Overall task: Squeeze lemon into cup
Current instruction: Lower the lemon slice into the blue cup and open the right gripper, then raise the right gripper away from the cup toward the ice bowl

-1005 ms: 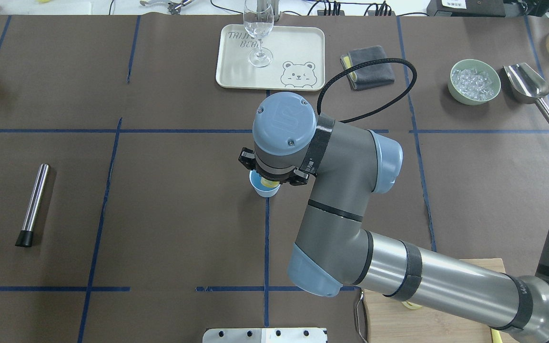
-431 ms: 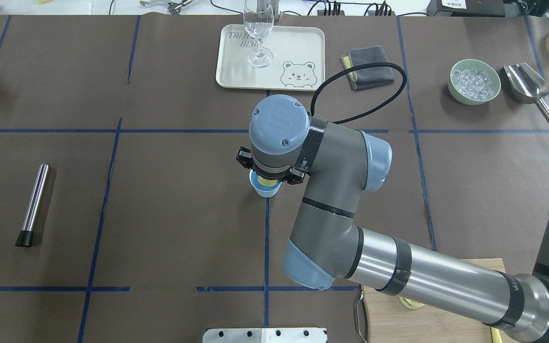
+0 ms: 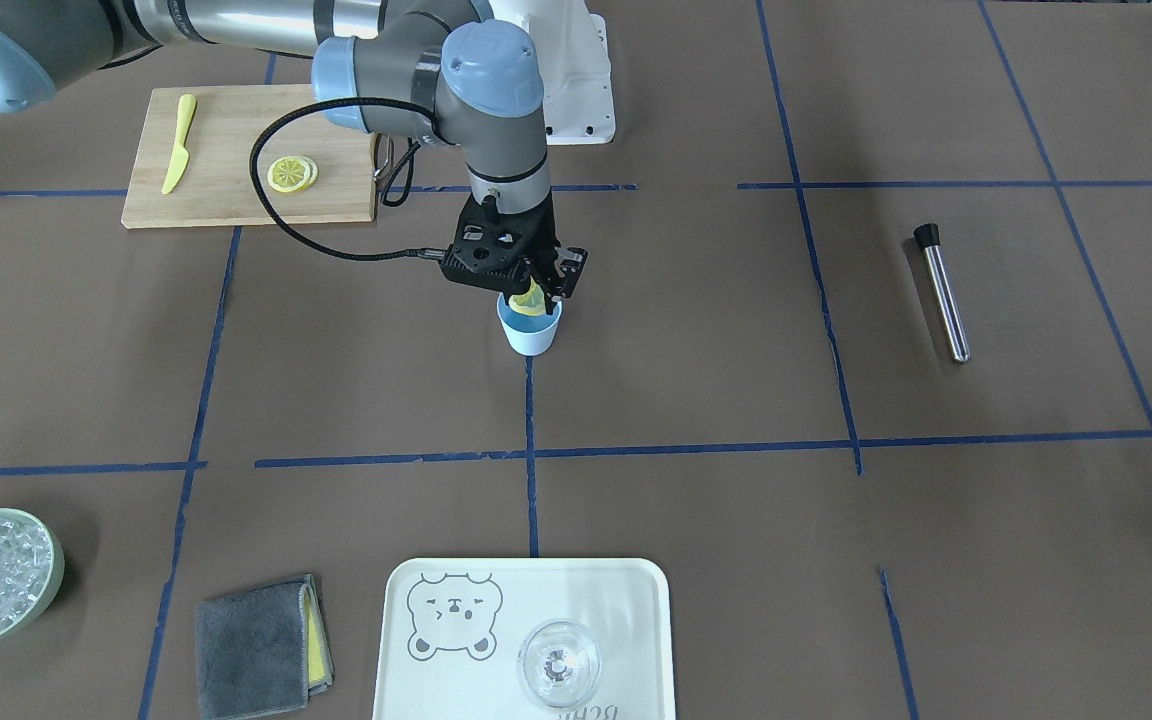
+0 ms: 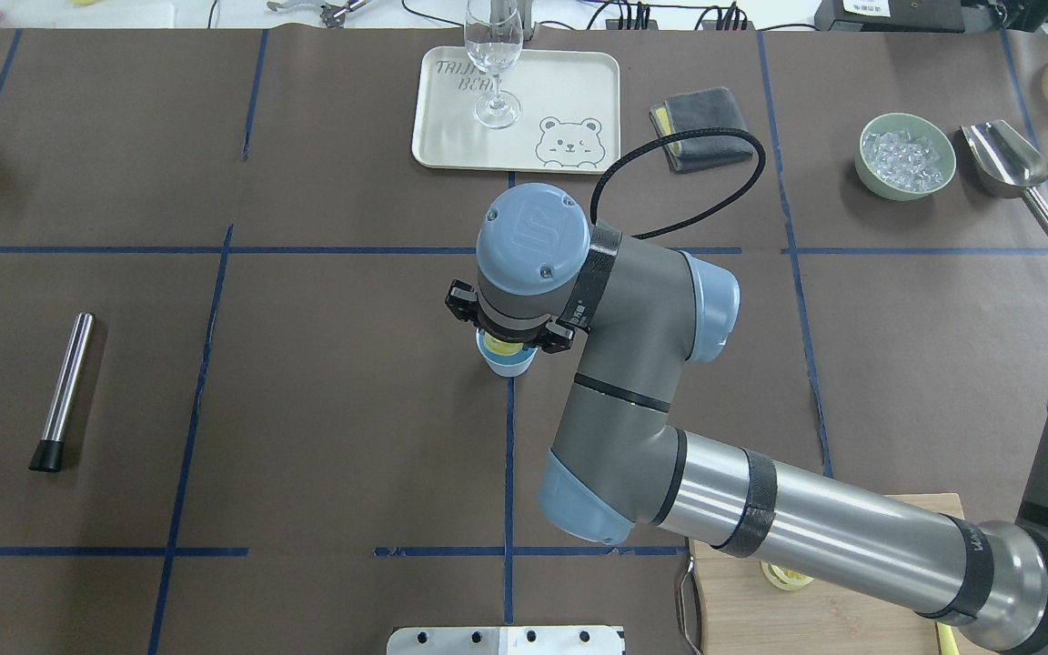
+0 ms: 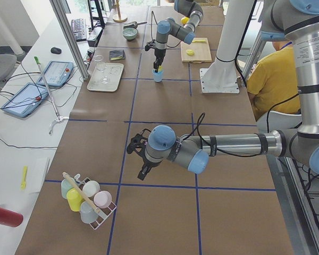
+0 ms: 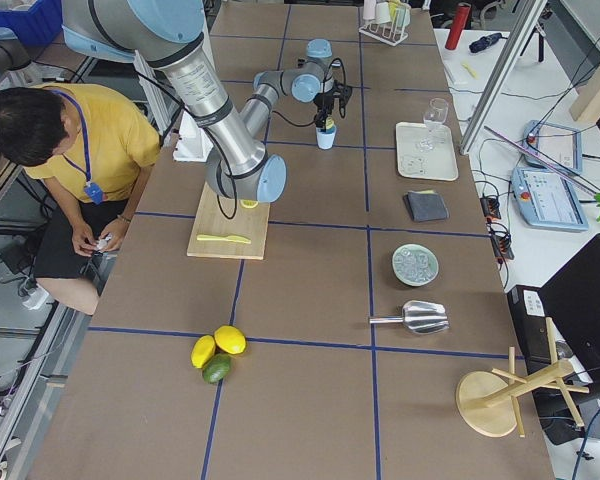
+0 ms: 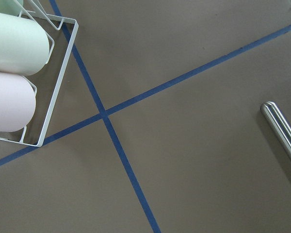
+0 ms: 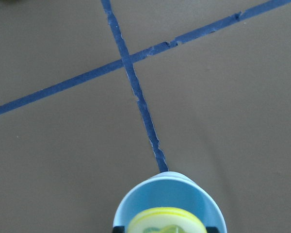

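Working across the overhead view from its left edge.

1. The left gripper (image 5: 142,171) shows clearly only in the left side view. It hangs over the table (image 4: 324,409) just beside a wire rack (image 5: 87,199) of pastel cups. Its claw is wide open. Its wrist camera shows only the rack's corner, crossed tape lines and the rounded tip of a steel rod (image 4: 67,387).
2. The steel rod lies flat, well apart from the centre, with its black cap toward the robot.
3. At centre, the pale-blue cup (image 4: 506,364) stands upright at the end of a blue tape line. The right gripper (image 3: 534,296) points straight down over it. Its claw is easing open around the lemon slice (image 3: 528,303), a finger on either side.
4. The lemon slice is held on edge directly above the cup's mouth, with its lower rim at about the cup's rim. I cannot confirm whether the two touch. The right wrist camera shows the yellow rind inside the outline of the sky-blue opening.
5. Beyond the cup, a cream tray (image 4: 579,82) with a bear drawing carries an upright stemmed glass (image 4: 494,55).
6. Right of the tray lies a folded grey cloth (image 4: 701,127). Next come a pale-green bowl (image 4: 904,194) of ice and a steel scoop (image 4: 1006,164) just beside it.
7. Nearest the robot on the right, a wooden cutting board (image 3: 236,160) holds a yellow knife (image 3: 178,140) and a single lemon slice (image 3: 292,173), which lie apart.
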You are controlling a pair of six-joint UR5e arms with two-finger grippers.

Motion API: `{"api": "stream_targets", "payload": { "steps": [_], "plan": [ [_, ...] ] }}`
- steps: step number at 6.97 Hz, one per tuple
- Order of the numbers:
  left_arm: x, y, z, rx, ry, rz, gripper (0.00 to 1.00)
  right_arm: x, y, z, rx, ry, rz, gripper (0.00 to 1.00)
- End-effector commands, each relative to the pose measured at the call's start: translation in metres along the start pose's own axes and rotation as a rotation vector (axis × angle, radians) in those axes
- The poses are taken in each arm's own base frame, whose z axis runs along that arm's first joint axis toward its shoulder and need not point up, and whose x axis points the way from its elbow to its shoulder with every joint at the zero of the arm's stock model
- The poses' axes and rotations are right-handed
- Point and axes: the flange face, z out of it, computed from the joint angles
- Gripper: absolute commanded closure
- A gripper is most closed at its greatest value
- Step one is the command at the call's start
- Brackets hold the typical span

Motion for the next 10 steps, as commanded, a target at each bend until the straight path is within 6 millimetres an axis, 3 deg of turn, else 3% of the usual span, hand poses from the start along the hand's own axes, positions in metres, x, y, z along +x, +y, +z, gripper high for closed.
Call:
{"api": "stream_targets", "payload": {
  "steps": [1, 3, 4, 5, 6, 7, 8, 10],
  "plan": [
    [0.002, -0.002, -0.002, 0.005, -0.001, 0.003, 0.0, 0.002, 0.0, 0.001, -0.008, 0.004, 0.002, 0.2],
    [0.003, -0.002, -0.002, 0.005, 0.0, -0.001, 0.0, 0.002, -0.009, -0.002, -0.007, 0.001, 0.011, 0.15],
    [0.002, -0.003, 0.0, 0.002, 0.002, 0.0, 0.0, 0.001, -0.02, -0.016, -0.024, -0.017, 0.022, 0.0],
    [0.004, -0.007, 0.0, 0.005, 0.003, 0.004, 0.0, 0.012, -0.037, -0.036, -0.064, -0.036, 0.042, 0.0],
    [0.006, -0.013, 0.001, 0.007, 0.005, -0.02, 0.0, 0.037, -0.042, -0.052, -0.068, -0.043, 0.041, 0.0],
    [0.027, -0.039, 0.018, -0.012, 0.036, -0.074, 0.0, 0.079, -0.048, -0.065, -0.065, -0.055, 0.038, 0.0],
    [0.055, -0.053, 0.04, -0.033, 0.072, -0.158, 0.0, 0.121, -0.055, -0.08, -0.069, -0.06, -0.005, 0.0],
    [0.107, -0.064, 0.082, -0.11, 0.119, -0.345, 0.0, 0.187, -0.076, -0.089, -0.078, -0.034, -0.068, 0.0]
  ]
}}
